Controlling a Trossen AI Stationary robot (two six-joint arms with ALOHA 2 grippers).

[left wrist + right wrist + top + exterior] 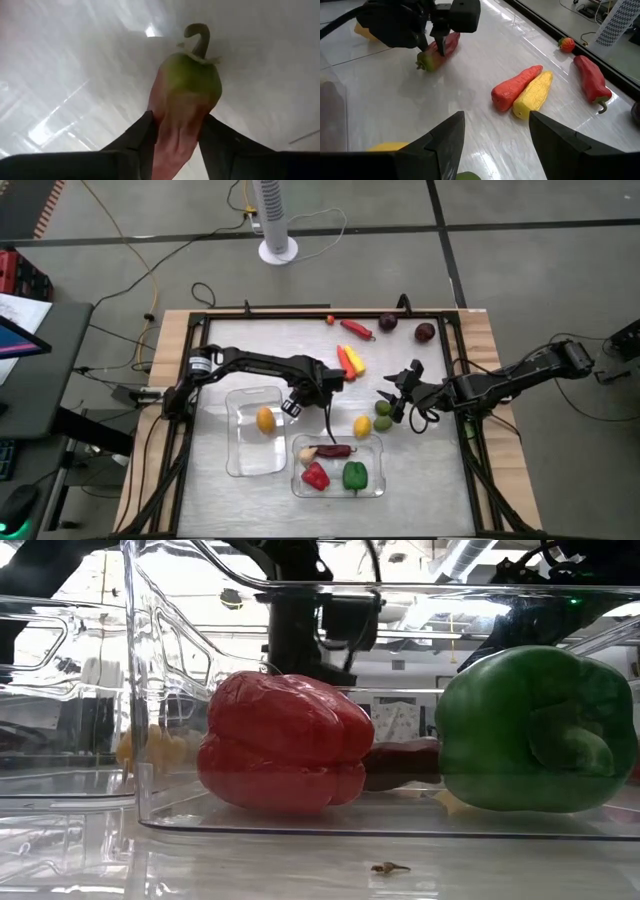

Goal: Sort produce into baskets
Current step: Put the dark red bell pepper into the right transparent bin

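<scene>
My left gripper [322, 385] is shut on a red pepper with a green stem end [192, 82], over the table between the two baskets and the loose produce; it also shows in the right wrist view [437, 50]. My right gripper [400, 392] is open and empty above a lime [384, 420] and a lemon [362, 426] that lie on the table. The left clear basket [240, 460] holds an orange-coloured fruit. The right clear basket [372, 490] holds a red pepper [285, 740], a green pepper [535, 730], a dark red chilli [335, 450] and a garlic [306, 452]. My left gripper pinches the pepper's red body [162, 117] between its two fingers, one on each side. The fingers slant down from above. The green stem end [423, 62] sticks out past the fingertips and tilts downward. The pepper looks lifted a little off the table.
A red and a yellow piece [525, 90] lie side by side at the table's middle. A red chilli [355, 330], a small red piece [329, 319] and two dark purple rounds [388, 322] [425, 332] lie near the far edge. A black frame [300, 313] rims the table.
</scene>
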